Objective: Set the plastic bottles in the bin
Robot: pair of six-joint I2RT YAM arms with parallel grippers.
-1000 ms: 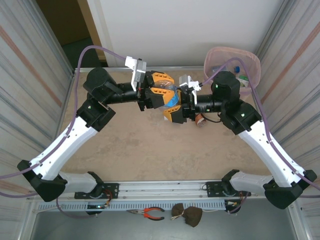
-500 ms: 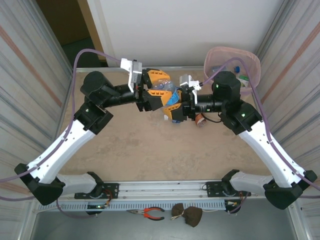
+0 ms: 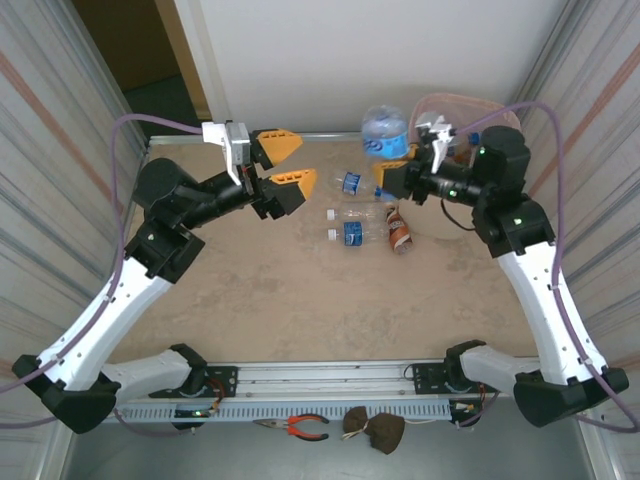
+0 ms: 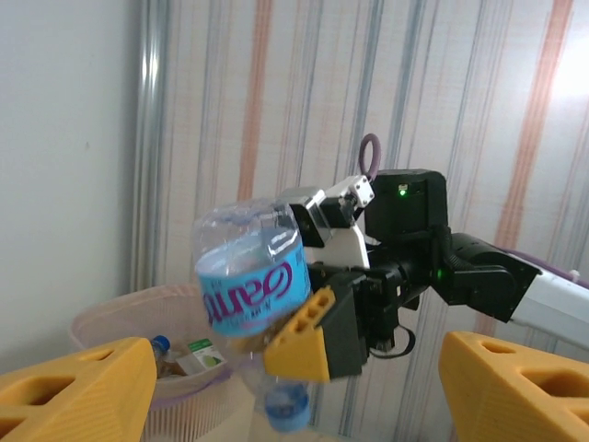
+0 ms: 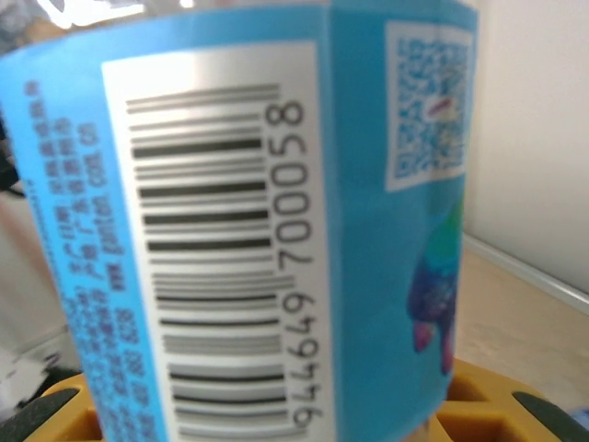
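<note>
Left hand: fingers spread wide, grasping nothing, raised above the far left of the counter. Centre of counter: several plastic bottles lie on their sides, one of them brown. Right hand: clenched on a clear bottle with a blue label, cap pointing down, held up in the air just beside the pink bin at the far right corner, other bottles lying inside it.
</note>
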